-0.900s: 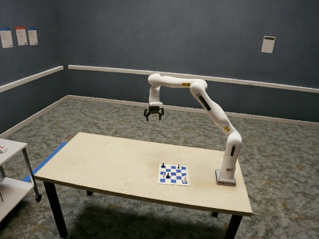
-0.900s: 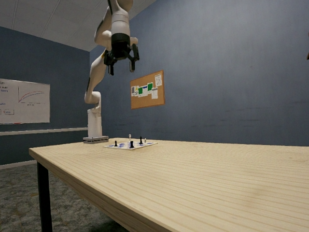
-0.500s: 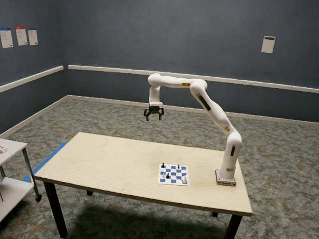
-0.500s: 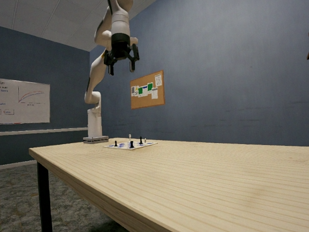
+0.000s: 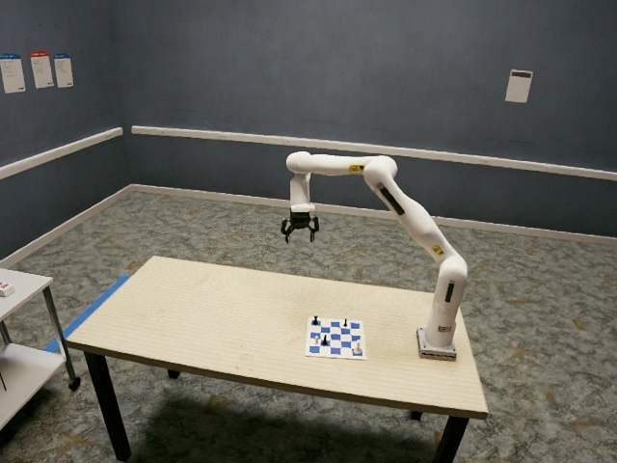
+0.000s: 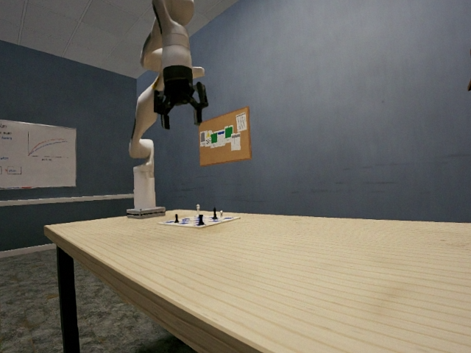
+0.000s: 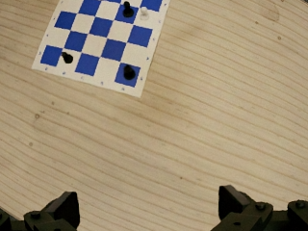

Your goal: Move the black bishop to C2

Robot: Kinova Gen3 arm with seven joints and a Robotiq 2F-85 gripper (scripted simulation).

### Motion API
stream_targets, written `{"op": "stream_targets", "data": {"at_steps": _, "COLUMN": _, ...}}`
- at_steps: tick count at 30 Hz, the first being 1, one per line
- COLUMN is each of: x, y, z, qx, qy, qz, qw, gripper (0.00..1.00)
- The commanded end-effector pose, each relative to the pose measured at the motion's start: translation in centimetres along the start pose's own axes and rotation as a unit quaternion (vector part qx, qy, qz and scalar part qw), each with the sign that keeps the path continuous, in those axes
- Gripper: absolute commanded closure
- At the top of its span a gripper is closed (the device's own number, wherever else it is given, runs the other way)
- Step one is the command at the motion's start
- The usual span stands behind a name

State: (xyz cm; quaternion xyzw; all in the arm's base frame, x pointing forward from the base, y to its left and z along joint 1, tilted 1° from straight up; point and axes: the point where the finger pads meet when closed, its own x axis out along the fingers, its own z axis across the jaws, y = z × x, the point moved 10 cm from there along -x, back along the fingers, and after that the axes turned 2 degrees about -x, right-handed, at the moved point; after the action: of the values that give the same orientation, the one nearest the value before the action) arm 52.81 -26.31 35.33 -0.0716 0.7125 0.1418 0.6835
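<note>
Black gripper [image 5: 299,233] hangs open, empty; only the exterior view shows a corkboard [image 6: 225,137].

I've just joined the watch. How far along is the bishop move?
Nothing is done yet: all five pieces stand on the chessboard. The gripper hangs high above the table, well away from the board, fingers open and holding nothing. Reaching, grasping and placing the bishop on C2 all remain.
</note>
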Motion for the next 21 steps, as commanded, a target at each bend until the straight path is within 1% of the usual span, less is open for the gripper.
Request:
{"op": "stream_targets", "data": {"at_steps": 1, "x": 4.0, "y": -3.0, "z": -2.5, "qx": 0.023, "qy": 0.016, "qz": 0.039, "qw": 0.999, "gripper": 0.00}}
{"op": "stream_targets", "data": {"at_steps": 2, "x": 4.0, "y": -3.0, "z": -2.5, "qx": 0.023, "qy": 0.016, "qz": 0.039, "qw": 0.999, "gripper": 0.00}}
{"op": "stream_targets", "data": {"at_steps": 3, "x": 5.9, "y": -3.9, "z": -3.6, "qx": 0.028, "qy": 0.017, "qz": 0.064, "qw": 0.997, "gripper": 0.00}}
{"op": "stream_targets", "data": {"at_steps": 4, "x": 5.9, "y": -3.9, "z": -3.6, "qx": 0.028, "qy": 0.017, "qz": 0.064, "qw": 0.997, "gripper": 0.00}}
{"op": "stream_targets", "data": {"at_steps": 5, "x": 7.9, "y": -4.8, "z": -4.8, "qx": 0.033, "qy": 0.016, "qz": 0.090, "qw": 0.995, "gripper": 0.00}}
{"op": "stream_targets", "data": {"at_steps": 7, "x": 7.9, "y": -4.8, "z": -4.8, "qx": 0.033, "qy": 0.016, "qz": 0.090, "qw": 0.995, "gripper": 0.00}}
{"op": "stream_targets", "data": {"at_steps": 8, "x": 10.0, "y": -5.6, "z": -6.1, "qx": 0.038, "qy": 0.014, "qz": 0.118, "qw": 0.992, "gripper": 0.00}}
{"op": "stream_targets", "data": {"at_steps": 9, "x": 10.0, "y": -5.6, "z": -6.1, "qx": 0.038, "qy": 0.014, "qz": 0.118, "qw": 0.992, "gripper": 0.00}}
{"op": "stream_targets", "data": {"at_steps": 10, "x": 12.1, "y": -6.3, "z": -7.5, "qx": 0.045, "qy": 0.010, "qz": 0.146, "qw": 0.988, "gripper": 0.00}}
{"op": "stream_targets", "data": {"at_steps": 11, "x": 12.1, "y": -6.3, "z": -7.5, "qx": 0.045, "qy": 0.010, "qz": 0.146, "qw": 0.988, "gripper": 0.00}}
{"op": "stream_targets", "data": {"at_steps": 12, "x": 14.2, "y": -7.0, "z": -8.9, "qx": 0.051, "qy": 0.004, "qz": 0.175, "qw": 0.983, "gripper": 0.00}}
{"op": "stream_targets", "data": {"at_steps": 13, "x": 14.2, "y": -7.0, "z": -8.9, "qx": 0.051, "qy": 0.004, "qz": 0.175, "qw": 0.983, "gripper": 0.00}}
{"op": "stream_targets", "data": {"at_steps": 14, "x": 16.2, "y": -7.5, "z": -10.3, "qx": 0.058, "qy": -0.004, "qz": 0.203, "qw": 0.977, "gripper": 0.00}}
{"op": "stream_targets", "data": {"at_steps": 15, "x": 16.2, "y": -7.5, "z": -10.3, "qx": 0.058, "qy": -0.004, "qz": 0.203, "qw": 0.977, "gripper": 0.00}}
{"op": "stream_targets", "data": {"at_steps": 16, "x": 18.1, "y": -7.9, "z": -11.7, "qx": 0.066, "qy": -0.014, "qz": 0.230, "qw": 0.971, "gripper": 0.00}}
{"op": "stream_targets", "data": {"at_steps": 17, "x": 18.1, "y": -7.9, "z": -11.7, "qx": 0.066, "qy": -0.014, "qz": 0.230, "qw": 0.971, "gripper": 0.00}}
{"op": "stream_targets", "data": {"at_steps": 18, "x": 19.9, "y": -8.2, "z": -13.1, "qx": 0.073, "qy": -0.024, "qz": 0.255, "qw": 0.964, "gripper": 0.00}}
{"op": "stream_targets", "data": {"at_steps": 19, "x": 19.9, "y": -8.2, "z": -13.1, "qx": 0.073, "qy": -0.024, "qz": 0.255, "qw": 0.964, "gripper": 0.00}}
{"op": "stream_targets", "data": {"at_steps": 20, "x": 21.5, "y": -8.3, "z": -14.3, "qx": 0.080, "qy": -0.036, "qz": 0.278, "qw": 0.957, "gripper": 0.00}}
{"op": "stream_targets", "data": {"at_steps": 21, "x": 21.5, "y": -8.3, "z": -14.3, "qx": 0.080, "qy": -0.036, "qz": 0.278, "qw": 0.957, "gripper": 0.00}}
